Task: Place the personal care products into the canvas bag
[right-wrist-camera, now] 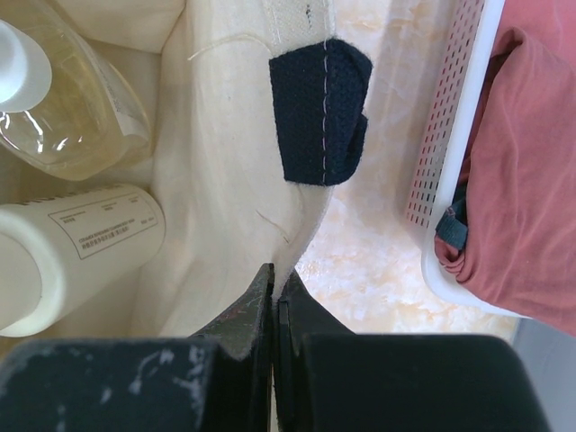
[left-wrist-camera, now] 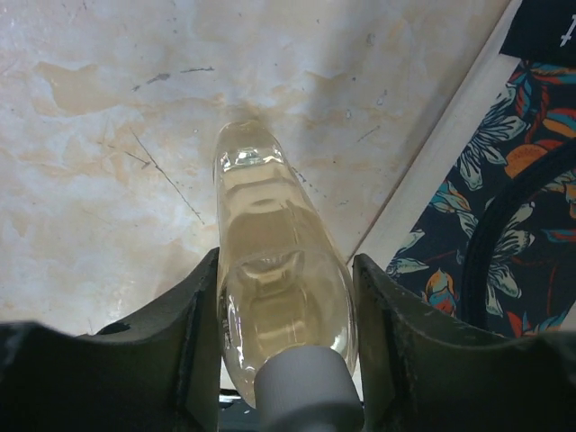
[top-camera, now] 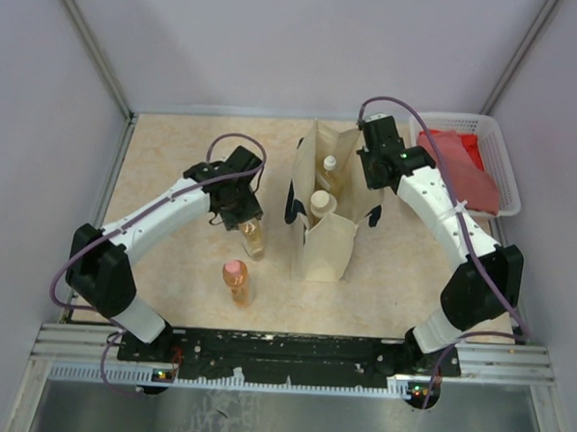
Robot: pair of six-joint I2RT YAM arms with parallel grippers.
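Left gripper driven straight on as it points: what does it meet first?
Likely the tabletop: the left gripper points down at it, and the amber bottle between its fingers would touch first; gap unclear.

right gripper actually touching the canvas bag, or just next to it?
Touching. The right wrist view shows the right gripper shut on the canvas bag: the bag's top edge runs straight in between the closed fingers, with no gap.

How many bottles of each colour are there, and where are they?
Amber bottles: 2, one between the left gripper's fingers, one inside the canvas bag.
Cream bottle: 1, inside the bag.
Orange bottle: 1, pink cap, on the table.
Total: 4.
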